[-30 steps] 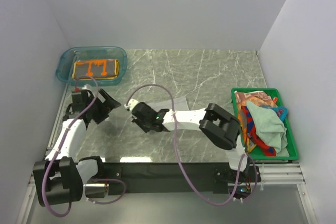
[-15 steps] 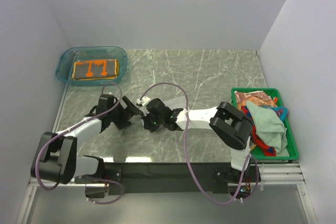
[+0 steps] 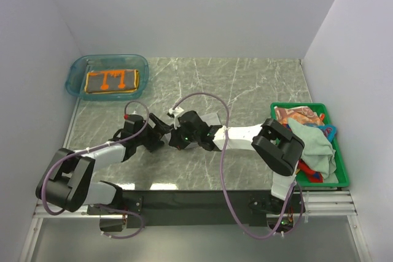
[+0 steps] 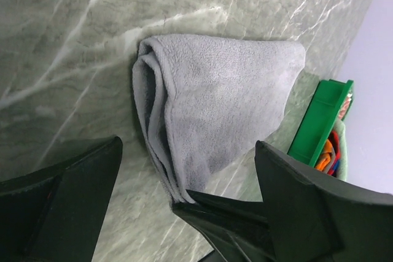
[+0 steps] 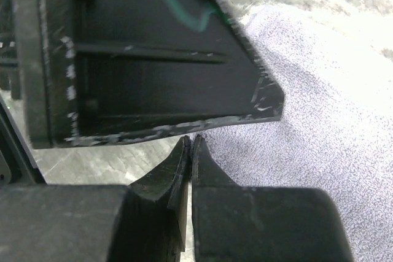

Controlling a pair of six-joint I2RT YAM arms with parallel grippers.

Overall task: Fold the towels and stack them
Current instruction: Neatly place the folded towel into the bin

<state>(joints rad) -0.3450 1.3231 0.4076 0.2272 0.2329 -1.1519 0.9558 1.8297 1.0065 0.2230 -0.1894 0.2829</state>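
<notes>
The left tool (image 4: pixel 187 145) gapes wide at the folded grey towel (image 4: pixel 221 96) on the worktop (image 4: pixel 55 41); the right tool (image 5: pixel 190 140) is closed at its edge, pinching it.

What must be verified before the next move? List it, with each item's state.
1. The left gripper is open: ok.
2. The right gripper is shut: ok.
3. The right gripper pinches the grey towel: ok.
4. The grey towel is folded neatly: not ok, its edges are bunched and uneven.
5. The grippers are clear of each other: cannot tell, they are very close.
6. The orange towel lies folded in the tub: ok.
</notes>
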